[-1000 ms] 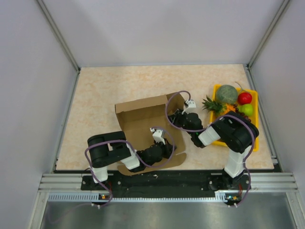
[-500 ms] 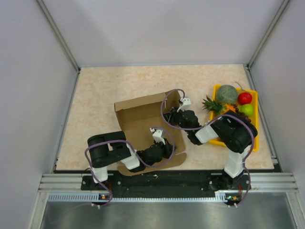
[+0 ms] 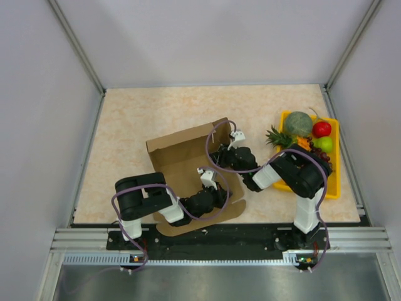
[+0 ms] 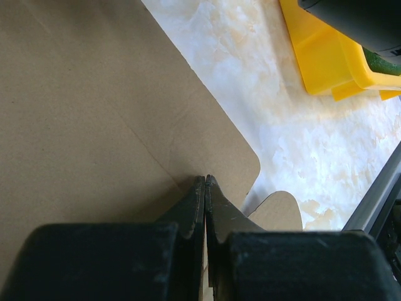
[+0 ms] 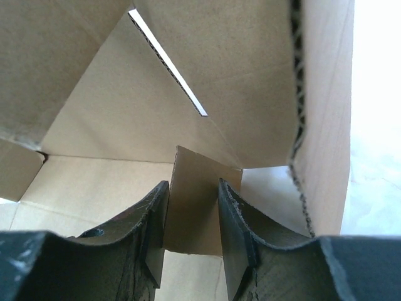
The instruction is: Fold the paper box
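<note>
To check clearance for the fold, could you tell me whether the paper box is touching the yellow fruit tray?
Apart. The left wrist view shows bare table between the rounded flap of the paper box and the corner of the yellow fruit tray.

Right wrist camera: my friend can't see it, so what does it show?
Two black fingers of the right gripper stand apart inside the brown paper box, with a small cardboard flap standing between them. Folded walls rise around, and light shows through a thin slit.
</note>
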